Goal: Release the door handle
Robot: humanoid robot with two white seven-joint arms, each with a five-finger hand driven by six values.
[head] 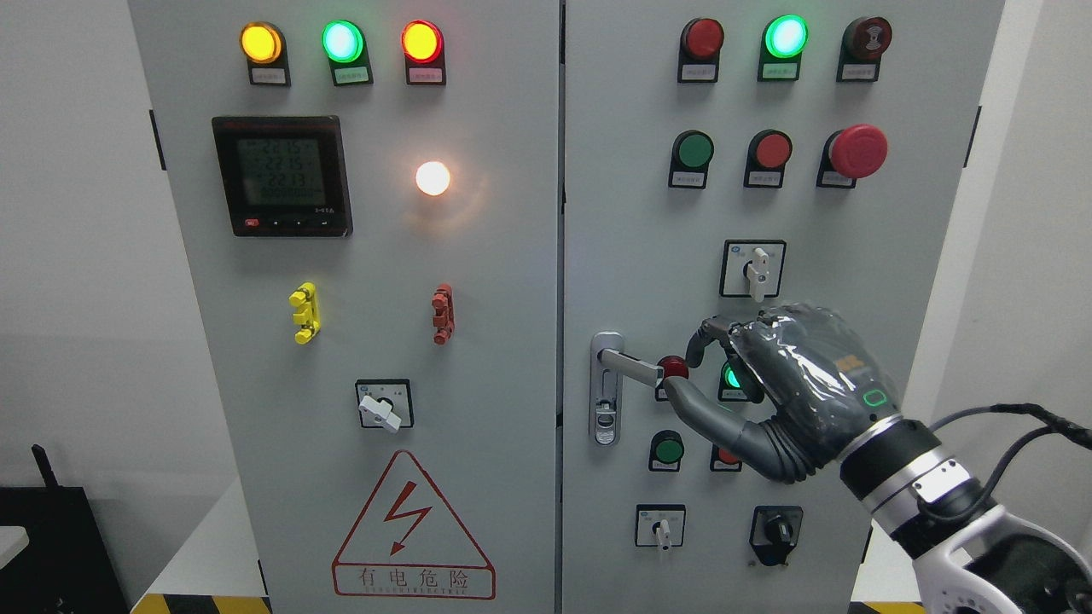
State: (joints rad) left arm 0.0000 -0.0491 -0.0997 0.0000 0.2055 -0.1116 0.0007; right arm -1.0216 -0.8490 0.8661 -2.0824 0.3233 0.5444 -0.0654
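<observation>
**A:** Which step is this? The right hand [768, 388] sits at the free end of the door handle [630, 365] on the right door [631, 213], thumb just by the tip, fingers not around it.

**B:** Looks like the release itself. Next: spread the fingers, pull straight back.

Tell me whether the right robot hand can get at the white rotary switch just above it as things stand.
Probably yes. The right robot hand sits just below the white rotary switch, fingers near the door handle, and nothing lies between hand and switch; only bare panel. It would have to lift away from the handle first.
</observation>
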